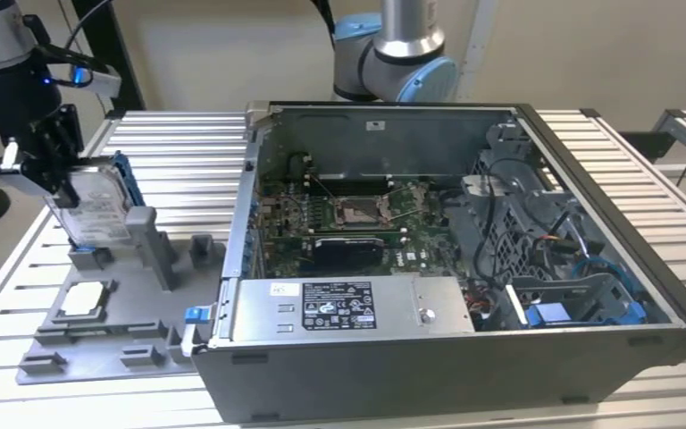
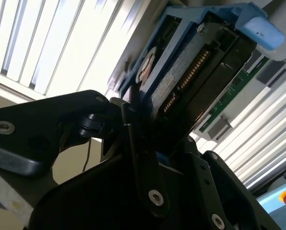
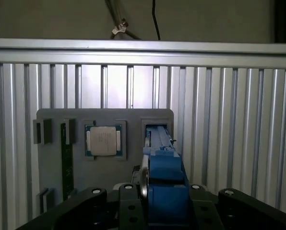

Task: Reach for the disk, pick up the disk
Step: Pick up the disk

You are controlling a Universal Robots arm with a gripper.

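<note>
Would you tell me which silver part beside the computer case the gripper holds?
The disk, held on edge in its blue frame between the jaws of the gripper; the square processor chip lies flat on the grey tray.

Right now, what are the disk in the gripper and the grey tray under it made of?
The disk: silvery metal body, judging by its dull shine, with a white paper-like label; its carrier frame looks like smooth blue plastic. The grey tray: probably matte plastic, evenly grey with blocky posts and no shine, though painted metal is possible.
</note>
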